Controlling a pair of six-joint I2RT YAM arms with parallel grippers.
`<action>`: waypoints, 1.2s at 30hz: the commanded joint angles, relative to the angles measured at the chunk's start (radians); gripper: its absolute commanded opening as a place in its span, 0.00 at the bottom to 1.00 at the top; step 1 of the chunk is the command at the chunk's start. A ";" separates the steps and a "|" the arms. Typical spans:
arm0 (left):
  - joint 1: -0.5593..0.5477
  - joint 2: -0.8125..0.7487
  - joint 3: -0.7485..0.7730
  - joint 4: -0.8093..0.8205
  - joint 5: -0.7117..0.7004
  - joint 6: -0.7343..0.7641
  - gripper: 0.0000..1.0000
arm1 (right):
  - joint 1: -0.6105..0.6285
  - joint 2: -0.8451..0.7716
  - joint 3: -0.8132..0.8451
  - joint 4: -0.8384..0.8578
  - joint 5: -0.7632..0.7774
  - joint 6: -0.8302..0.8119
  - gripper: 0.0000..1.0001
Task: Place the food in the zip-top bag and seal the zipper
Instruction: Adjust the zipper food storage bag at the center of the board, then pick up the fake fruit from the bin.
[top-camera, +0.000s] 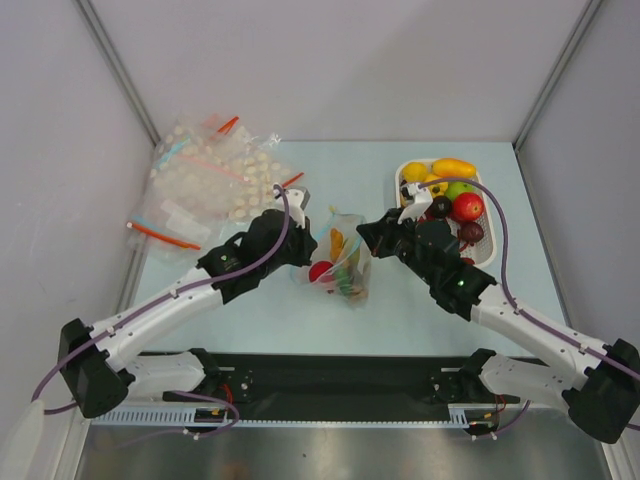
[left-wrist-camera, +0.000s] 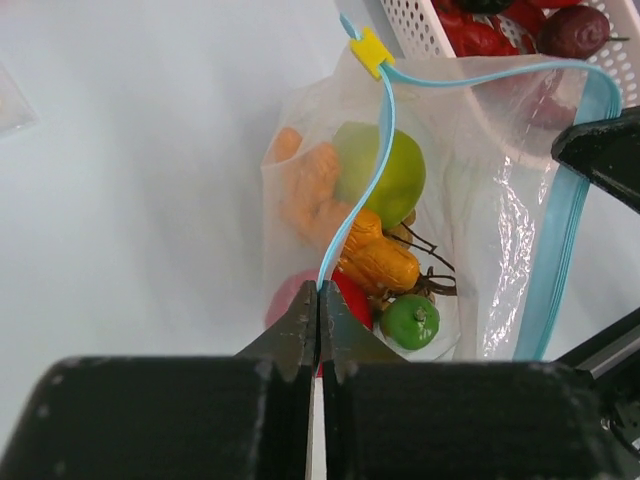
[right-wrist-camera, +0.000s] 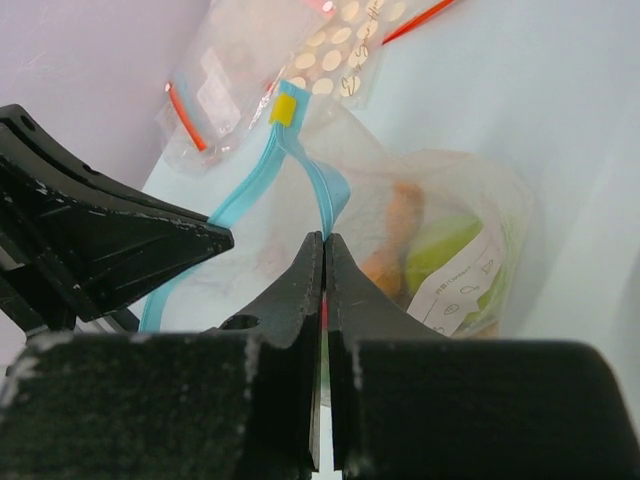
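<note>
The zip-top bag (top-camera: 352, 285) stands at the table's middle between my grippers, its mouth open. It holds food: a green apple (left-wrist-camera: 392, 172), an orange piece (left-wrist-camera: 308, 188), a red piece (left-wrist-camera: 352, 298) and a small green fruit (left-wrist-camera: 410, 321). My left gripper (left-wrist-camera: 320, 288) is shut on one side of the light blue zipper (left-wrist-camera: 384, 130), below its yellow slider (left-wrist-camera: 371, 50). My right gripper (right-wrist-camera: 325, 238) is shut on the other side of the zipper (right-wrist-camera: 318, 185). In the top view the left gripper (top-camera: 306, 252) and the right gripper (top-camera: 368, 234) flank the bag.
The white tray (top-camera: 399, 188) at the back right holds more food: a yellow piece (top-camera: 453, 167), a red one (top-camera: 467, 206), a dark purple one (top-camera: 470, 232). A heap of other clear bags (top-camera: 215, 180) with red strips lies at the back left.
</note>
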 joint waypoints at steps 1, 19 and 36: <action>-0.001 -0.059 0.025 0.004 -0.054 0.002 0.01 | -0.005 0.006 0.038 0.023 -0.024 0.005 0.00; -0.046 -0.167 -0.014 0.037 -0.191 0.016 0.00 | -0.011 0.043 0.061 0.017 -0.084 -0.033 0.46; -0.046 -0.106 -0.004 0.038 -0.160 0.029 0.00 | -0.308 0.084 0.055 -0.013 0.196 0.003 0.78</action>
